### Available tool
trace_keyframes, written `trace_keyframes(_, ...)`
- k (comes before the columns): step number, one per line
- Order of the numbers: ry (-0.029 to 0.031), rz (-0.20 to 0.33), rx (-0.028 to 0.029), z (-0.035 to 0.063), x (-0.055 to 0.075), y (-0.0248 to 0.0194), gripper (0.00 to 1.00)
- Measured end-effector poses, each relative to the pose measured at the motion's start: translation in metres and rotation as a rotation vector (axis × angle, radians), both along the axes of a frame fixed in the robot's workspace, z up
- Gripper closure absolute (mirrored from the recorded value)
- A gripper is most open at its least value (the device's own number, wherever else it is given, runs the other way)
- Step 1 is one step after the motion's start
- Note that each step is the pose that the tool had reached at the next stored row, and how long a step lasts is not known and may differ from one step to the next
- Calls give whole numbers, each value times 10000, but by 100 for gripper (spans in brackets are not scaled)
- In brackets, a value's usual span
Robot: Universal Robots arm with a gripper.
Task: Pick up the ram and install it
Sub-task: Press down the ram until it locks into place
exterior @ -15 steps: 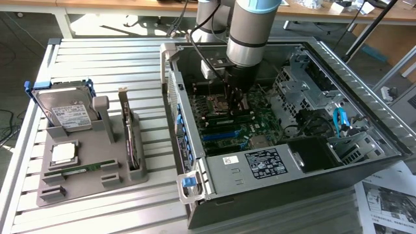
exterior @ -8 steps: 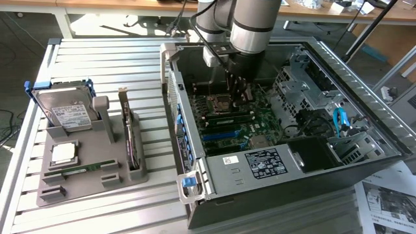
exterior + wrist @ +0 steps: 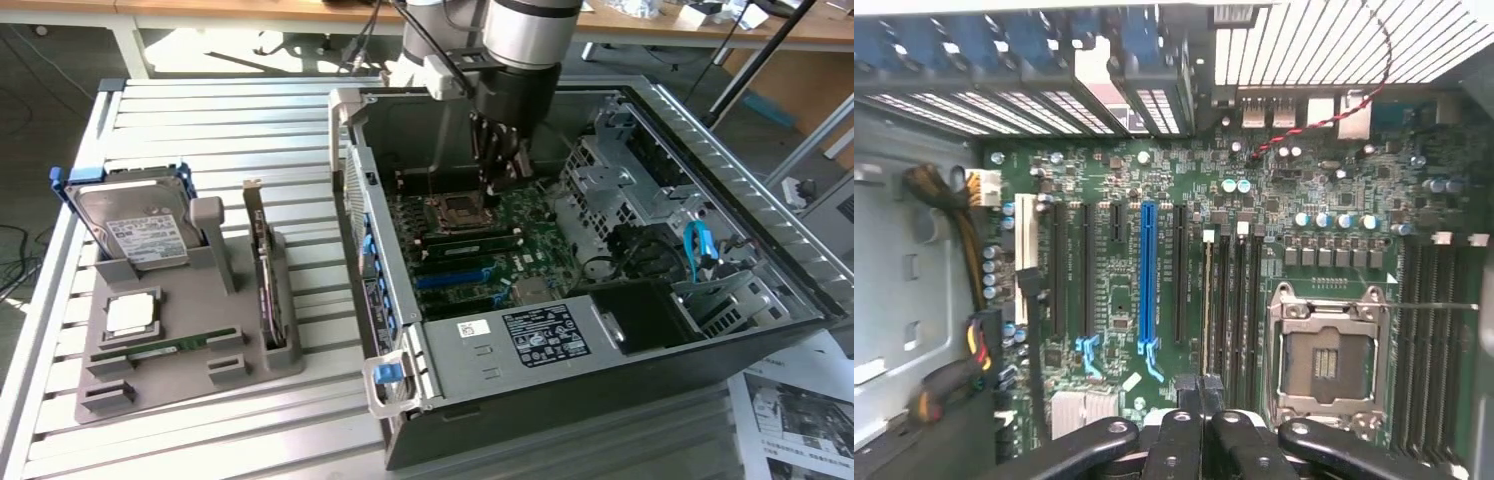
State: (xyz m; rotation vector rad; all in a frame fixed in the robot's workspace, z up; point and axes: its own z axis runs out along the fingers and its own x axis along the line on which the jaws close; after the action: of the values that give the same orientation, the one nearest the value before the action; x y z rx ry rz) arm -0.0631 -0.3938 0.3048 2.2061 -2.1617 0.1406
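Ram (image 3: 171, 347) lies flat in a shallow slot of the grey plastic holder tray (image 3: 200, 390) at lower left of the exterior view, long axis running roughly across the frame and tilting slightly up toward the right; thin green board stick. The same tray carries a square silver processor chip (image 3: 131, 314), a hard drive (image 3: 131, 232) standing upright in a blue frame, and a dark expansion card (image 3: 271, 290) on edge. The tray sits on a ribbed metal worktop (image 3: 214, 120). An open black computer case (image 3: 561, 300) fills the centre and right, green motherboard (image 3: 1154, 250) inside with an empty metal CPU socket (image 3: 1324, 350) and dark memory slots (image 3: 1234, 290). End effector (image 3: 501, 160) hangs inside the case above the socket, well apart from the ram; dark fingers (image 3: 1199, 440) look pressed together, pinching nothing.
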Motion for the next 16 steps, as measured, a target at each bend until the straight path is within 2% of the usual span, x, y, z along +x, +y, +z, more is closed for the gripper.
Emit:
trace_keyframes(3, -2, 0, 3, 61, 0, 0, 89)
trace_keyframes(16, 0, -112, 0, 62, 0, 0, 89)
